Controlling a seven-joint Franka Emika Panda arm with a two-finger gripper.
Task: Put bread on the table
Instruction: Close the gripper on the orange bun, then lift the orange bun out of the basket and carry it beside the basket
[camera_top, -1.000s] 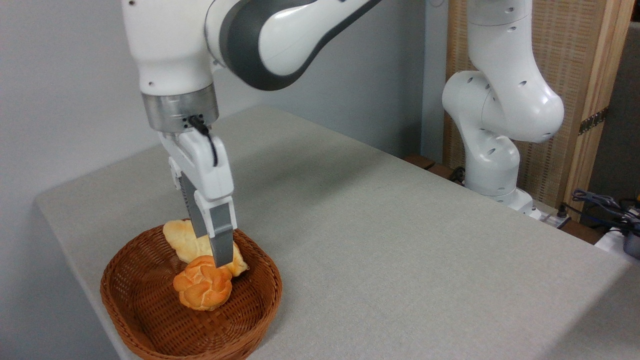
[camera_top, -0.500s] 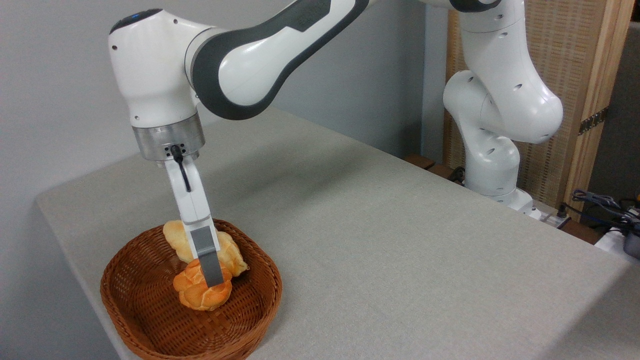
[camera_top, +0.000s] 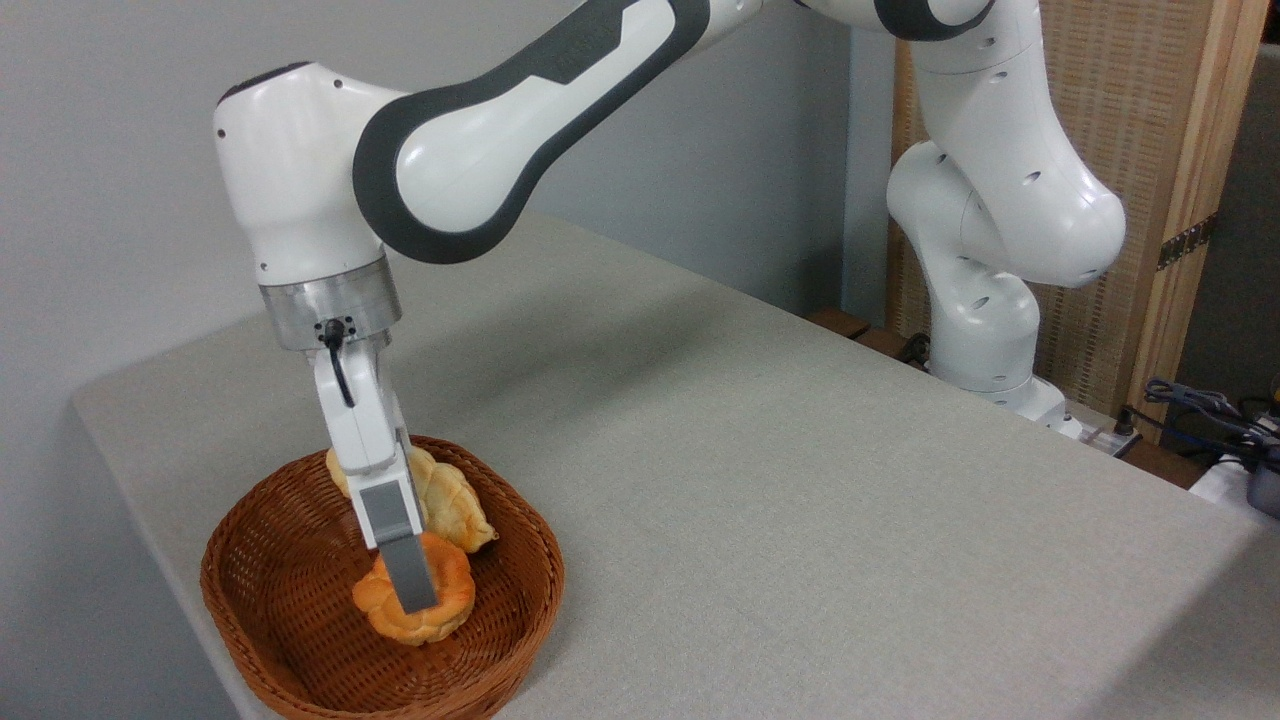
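While tool (camera_top: 415, 595) grip on bread (camera_top: 418, 600) unclear, basket (camera_top: 300, 620) rim around, open table (camera_top: 800, 480) rightward.

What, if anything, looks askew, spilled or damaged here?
Nothing stands out. The basket sits flat near the table corner, both breads inside it. The pincer is down at the round bread; the long bread lies behind.

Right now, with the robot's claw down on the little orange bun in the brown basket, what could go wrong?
1. The grey two-finger gripper sits over the small round orange knotted bun; only one finger shows, so the grip may be off-centre and the bun could slip.
2. The longer pale ridged bread lies right behind it and might get nudged.
3. Lifting out, the bun could catch the rim of the brown woven wicker basket.
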